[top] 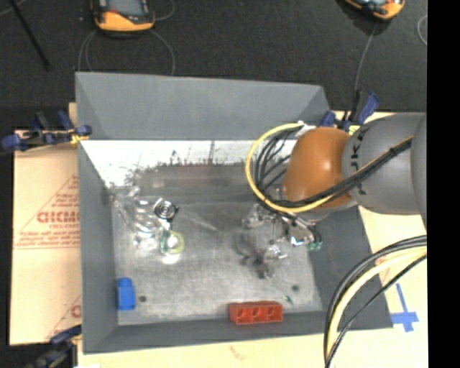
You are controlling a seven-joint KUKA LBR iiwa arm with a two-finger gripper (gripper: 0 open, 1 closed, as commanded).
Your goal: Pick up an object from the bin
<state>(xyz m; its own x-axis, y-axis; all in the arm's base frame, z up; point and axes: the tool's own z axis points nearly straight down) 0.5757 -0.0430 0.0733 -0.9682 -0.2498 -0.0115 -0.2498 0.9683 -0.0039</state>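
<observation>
Setting: robotics laboratory, bin-picking test cell.

Evidence recorded:
- A grey metal bin (201, 108) is set on a dark surface (215, 43) and is viewed from above.
- An industrial robot arm (388, 165) is brought in from the right. Its wrist is fitted with an orange cover (316, 169) and hung with looped black and yellow cables (260, 154).
- Heavier cable runs (343, 305) are seen at the near right.
- An orange-and-black device (123, 16) is placed at the far left, and a second device (375, 6) at the far right.
- Loose test pieces are kept in the bin: a blue block (126, 294), a red brick (254, 312) and clear plastic items (147, 223).
</observation>
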